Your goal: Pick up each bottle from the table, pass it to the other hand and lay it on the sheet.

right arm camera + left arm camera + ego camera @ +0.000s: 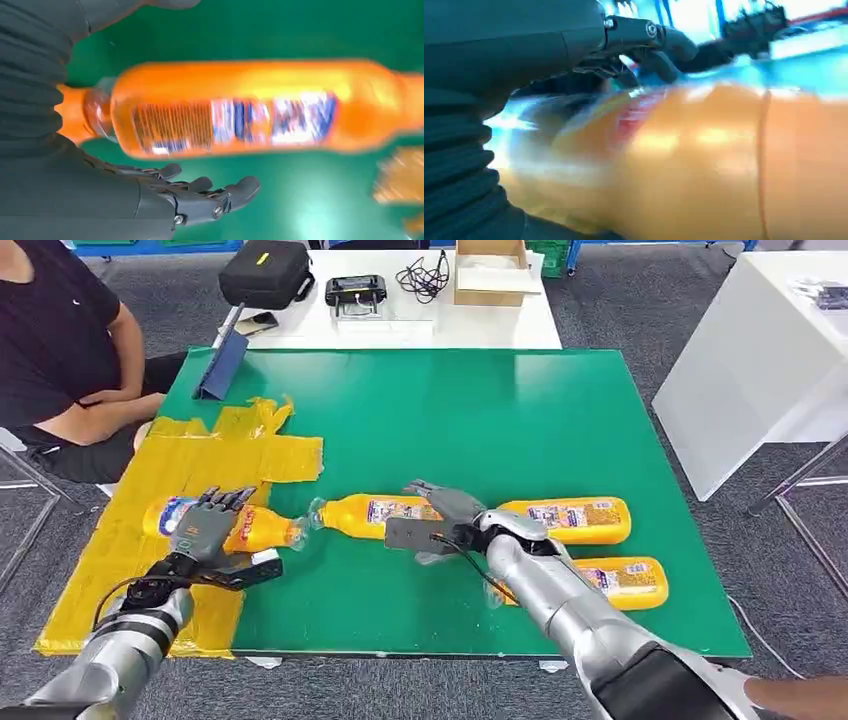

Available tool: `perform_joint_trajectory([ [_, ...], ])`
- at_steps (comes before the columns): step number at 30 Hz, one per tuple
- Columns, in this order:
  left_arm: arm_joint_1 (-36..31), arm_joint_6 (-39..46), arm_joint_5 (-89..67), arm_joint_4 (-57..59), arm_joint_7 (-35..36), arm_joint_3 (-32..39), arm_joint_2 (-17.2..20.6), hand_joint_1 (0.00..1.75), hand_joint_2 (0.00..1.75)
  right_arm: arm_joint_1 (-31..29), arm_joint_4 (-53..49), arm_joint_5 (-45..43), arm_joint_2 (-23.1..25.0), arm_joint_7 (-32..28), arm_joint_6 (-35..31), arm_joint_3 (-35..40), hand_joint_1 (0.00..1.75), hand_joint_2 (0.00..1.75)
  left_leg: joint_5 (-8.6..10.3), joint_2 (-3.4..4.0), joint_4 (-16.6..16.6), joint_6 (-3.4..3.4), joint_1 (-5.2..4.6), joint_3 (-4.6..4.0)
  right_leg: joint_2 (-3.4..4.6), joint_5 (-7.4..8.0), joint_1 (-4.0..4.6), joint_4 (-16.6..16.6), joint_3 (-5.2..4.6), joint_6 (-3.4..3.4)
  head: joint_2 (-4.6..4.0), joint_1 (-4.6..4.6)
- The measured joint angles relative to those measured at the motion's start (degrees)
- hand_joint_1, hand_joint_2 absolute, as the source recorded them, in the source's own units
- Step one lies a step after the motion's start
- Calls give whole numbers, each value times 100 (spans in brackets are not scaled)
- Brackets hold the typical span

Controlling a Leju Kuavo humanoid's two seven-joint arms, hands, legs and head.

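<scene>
Nearest the front edge of the green mat-covered table (480, 410), an orange plastic bottle with a printed label (620, 582) lay on its side toward the right front corner, partly hidden by the silver right arm (570, 610). Just beyond it, a second orange bottle (575, 519) lay lengthwise, parallel to the front edge. The right hand (435, 520) rested over the body of a third orange bottle (375, 513), which lay at mid-table with its neck pointing toward the left edge; in the right wrist view that bottle (250, 107) lay beside the extended fingers (220, 195), which were spread and closed on nothing. At the left edge, the crumpled yellow sheet (120, 530) covered the left front corner of the table. A fourth orange bottle with a red-and-blue label (255, 530) lay on the sheet's right margin, its neck toward the third bottle's. The left hand (205, 525) lay across it; the blurred left wrist view showed the fingers (659, 50) arched over the bottle (704, 160), though whether they gripped it could not be told. Beyond the far edge stood a white table (400, 325) bearing a black case (265, 272) and a cardboard box (490, 270). A seated person (60, 350) was at the far left corner.
</scene>
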Motion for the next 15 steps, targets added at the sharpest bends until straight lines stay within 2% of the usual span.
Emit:
perform_joint_trajectory([
  [7, 144, -777, 1378, -251, -1080, -399, -103, 0, 0, -135, 448, 332, 66, 428, 6, 158, 0, 175, 1, 0, 1, 1, -12, 1, -3, 0, -12, -1, 1, 0, 0, 0],
  [15, 723, -2368, 5545, -1841, -1168, -1617, -140, 0, 0, -167, 772, 804, 153, 988, -123, 193, 0, 175, -1, 1, 2, 1, -13, -1, -5, 0, -12, -6, -1, 1, 0, 2],
])
